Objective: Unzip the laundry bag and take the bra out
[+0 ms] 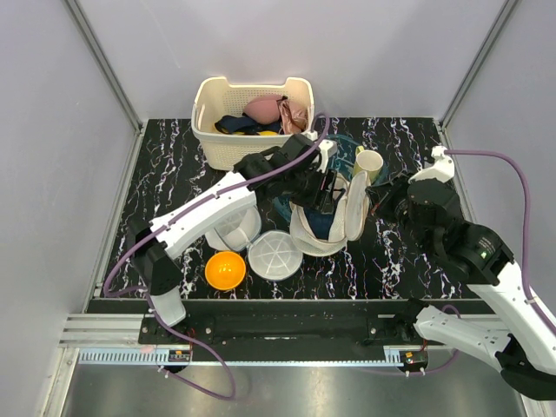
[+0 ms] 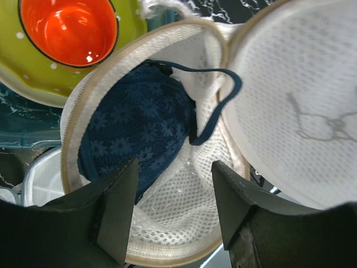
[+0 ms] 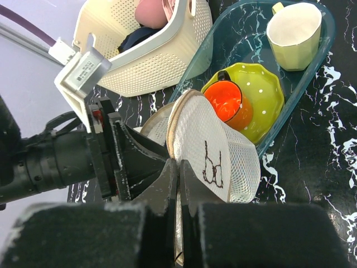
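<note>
The laundry bag (image 1: 306, 241) lies open in the middle of the table, its logo half (image 3: 217, 151) stood up on edge. My right gripper (image 3: 179, 167) is shut on that half's zip rim. The dark blue lace bra (image 2: 139, 123) sits in the lower mesh half (image 2: 184, 206), one thin strap (image 2: 223, 95) looping towards the raised half (image 2: 290, 111). My left gripper (image 2: 174, 178) hangs open inside the bag, the bra's lower part and bare mesh between its fingers. Its left finger (image 2: 117, 206) is at the bra's lower edge; whether it touches is unclear. From above, the left gripper (image 1: 326, 187) is over the bra (image 1: 328, 224).
A cream basket (image 1: 252, 117) with a pink bra and dark clothes stands at the back. A teal tray (image 3: 245, 50) holds a green dotted bowl (image 3: 262, 89), an orange cup (image 3: 226, 103) and a pale mug (image 1: 368, 163). An orange bowl (image 1: 225, 269) and a white ribbed dish (image 1: 275, 254) sit near-left.
</note>
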`<action>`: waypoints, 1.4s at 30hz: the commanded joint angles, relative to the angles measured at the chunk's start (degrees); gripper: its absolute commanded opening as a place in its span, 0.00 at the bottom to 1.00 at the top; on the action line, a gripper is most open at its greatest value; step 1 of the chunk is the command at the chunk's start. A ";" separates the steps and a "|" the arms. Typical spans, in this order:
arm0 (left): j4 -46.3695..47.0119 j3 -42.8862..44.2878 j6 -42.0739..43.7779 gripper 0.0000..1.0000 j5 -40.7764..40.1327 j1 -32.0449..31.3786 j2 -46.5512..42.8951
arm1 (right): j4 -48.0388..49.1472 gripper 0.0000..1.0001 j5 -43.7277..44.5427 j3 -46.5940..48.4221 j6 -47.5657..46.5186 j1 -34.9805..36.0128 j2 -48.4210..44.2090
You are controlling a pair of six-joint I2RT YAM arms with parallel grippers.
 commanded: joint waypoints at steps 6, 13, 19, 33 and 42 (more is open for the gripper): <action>2.77 -3.57 1.50 0.59 -7.89 -0.48 2.60 | 1.50 0.00 2.56 -0.47 -0.18 -0.41 -1.09; 3.47 -4.27 1.16 0.62 -8.16 -0.83 6.12 | 1.50 0.00 2.56 -0.39 -0.18 -0.41 -1.44; 3.74 -3.31 1.07 0.23 -9.65 -0.92 7.35 | 1.41 0.00 3.09 -0.65 0.00 -0.33 -2.23; 3.03 7.23 -3.50 0.00 2.91 3.21 -7.05 | 0.88 0.00 3.70 -2.41 0.09 -0.41 -2.15; 8.57 12.68 -10.44 0.00 12.59 10.24 -11.36 | 1.15 0.00 4.23 -5.48 1.32 -0.41 -2.94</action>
